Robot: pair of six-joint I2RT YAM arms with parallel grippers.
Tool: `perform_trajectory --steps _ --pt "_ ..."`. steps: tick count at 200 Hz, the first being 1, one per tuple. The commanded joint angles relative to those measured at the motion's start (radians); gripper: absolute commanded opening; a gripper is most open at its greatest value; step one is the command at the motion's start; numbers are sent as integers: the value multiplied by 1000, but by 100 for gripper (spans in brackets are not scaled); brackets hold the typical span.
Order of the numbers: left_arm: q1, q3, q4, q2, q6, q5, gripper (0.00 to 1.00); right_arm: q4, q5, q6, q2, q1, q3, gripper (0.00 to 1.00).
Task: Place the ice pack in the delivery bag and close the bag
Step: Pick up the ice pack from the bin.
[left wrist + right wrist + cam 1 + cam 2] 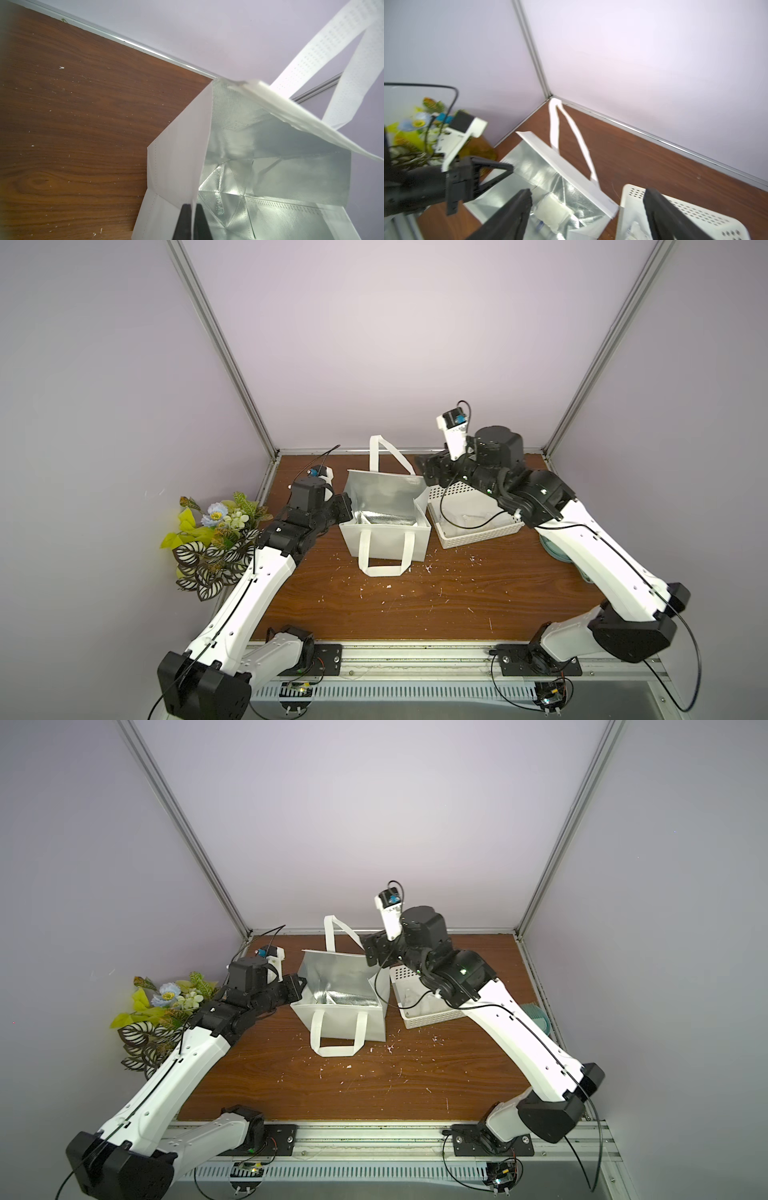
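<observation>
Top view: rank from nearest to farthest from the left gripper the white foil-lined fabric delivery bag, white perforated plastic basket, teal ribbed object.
1. White foil-lined fabric delivery bag: the left gripper pinches its side wall.
2. White perforated plastic basket: beyond the bag's opposite side.
3. Teal ribbed object: far right, partly hidden.

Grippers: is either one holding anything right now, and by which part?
The left gripper is shut on the delivery bag, pinching its side wall at the top rim. The right gripper is open and holds nothing.
</observation>
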Motion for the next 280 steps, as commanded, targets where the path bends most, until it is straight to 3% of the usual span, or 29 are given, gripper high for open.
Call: perform_trajectory --steps 1,25,48,85,165,243,255,280 --pt "-6 14 19 -5 3 -18 0 10 1 122 -21 -125 -147 91" --pt "-6 18 18 -5 6 -14 0 83 -63 175 -56 -247 -336 89" --pt "-7 23 14 -5 6 -10 1 73 -120 244 11 -308 -391 89" --pt "-6 22 12 -11 11 -7 1 126 -224 223 153 -309 -424 87" --pt "-6 22 -2 -19 16 -22 1 48 -300 180 419 -292 -377 89" --pt "-6 28 -2 -16 16 -26 1 5 -232 149 584 -247 -314 89" --pt "-7 28 -2 -17 15 -24 1 2 -217 150 599 -235 -314 87" --pt "-6 27 -2 -20 16 -28 1 14 -215 152 607 -223 -328 72"
